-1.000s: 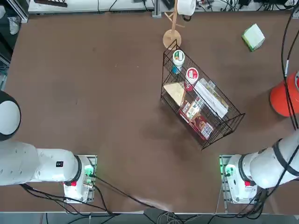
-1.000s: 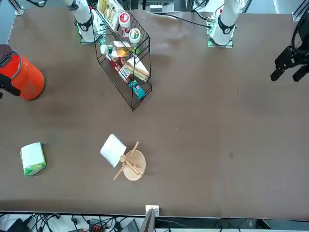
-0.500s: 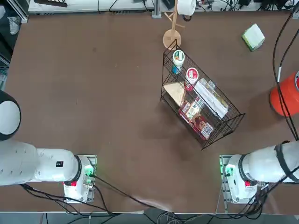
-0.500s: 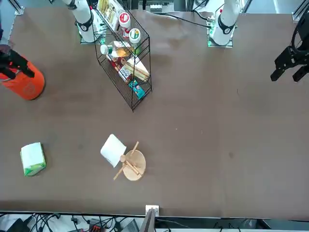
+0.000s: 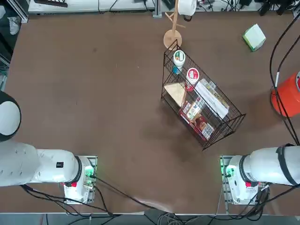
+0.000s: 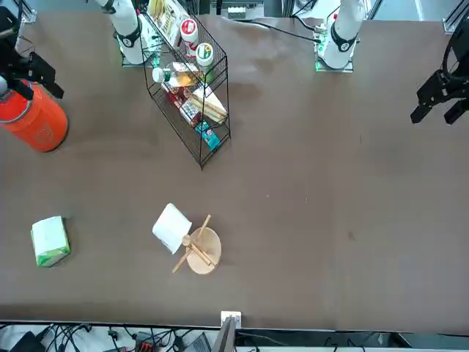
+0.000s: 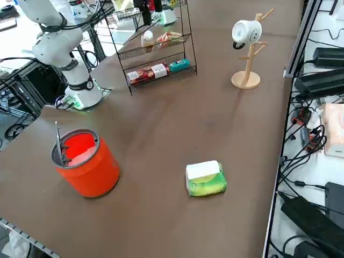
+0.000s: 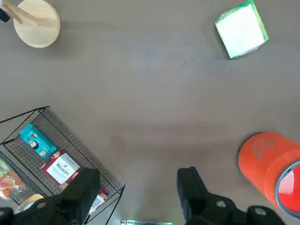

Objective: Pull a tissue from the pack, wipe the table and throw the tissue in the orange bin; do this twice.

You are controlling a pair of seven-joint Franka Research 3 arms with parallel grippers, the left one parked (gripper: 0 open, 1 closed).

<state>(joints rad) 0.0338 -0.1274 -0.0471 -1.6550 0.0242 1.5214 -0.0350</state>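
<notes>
Yellow-green plastic, the pack (image 8: 241, 30) is lying on the desk (image 8: 150, 93) well ahead of the right arm's tool (image 8: 140, 187), past the orange bin (image 8: 269, 164). The tool is hanging high with its 2 fingers (image 8: 190, 185) spread wide, holding nothing.

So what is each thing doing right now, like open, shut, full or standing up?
Yellow-green tissue pack: lying flat, untouched.
Round orange plastic bin: upright, open-topped.
Black wire basket: holding groceries.
White mug on wooden stand: upright.
Right gripper: fingers open, empty, high above the table.
</notes>
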